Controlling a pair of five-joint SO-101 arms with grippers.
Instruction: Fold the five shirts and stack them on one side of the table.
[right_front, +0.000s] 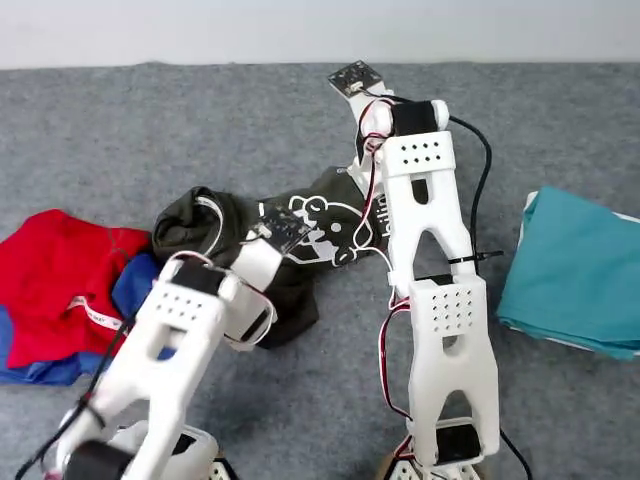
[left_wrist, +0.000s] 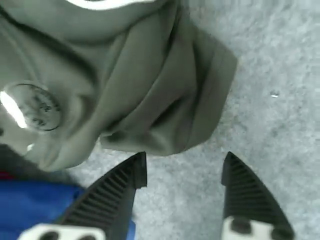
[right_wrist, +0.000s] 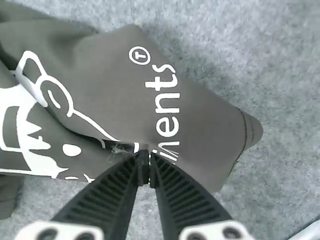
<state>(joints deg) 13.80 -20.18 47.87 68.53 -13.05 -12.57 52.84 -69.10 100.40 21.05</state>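
The teal shirt (right_front: 575, 275) runs off the high view's right edge, the blue shirt (right_front: 135, 285) lies mostly under the red shirt (right_front: 55, 270), and the left arm (right_front: 185, 330) covers part of the dark shirt (right_front: 320, 225).

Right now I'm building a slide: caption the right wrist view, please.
Right gripper shut on the edge of the dark shirt, above the grey table.

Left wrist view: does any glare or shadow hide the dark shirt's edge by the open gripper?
Left wrist view: a bright streak on the round label, shadowed folds in the dark shirt, yet its edge nearest the left gripper reads plainly. Right wrist view: even light, no glare on the white print.
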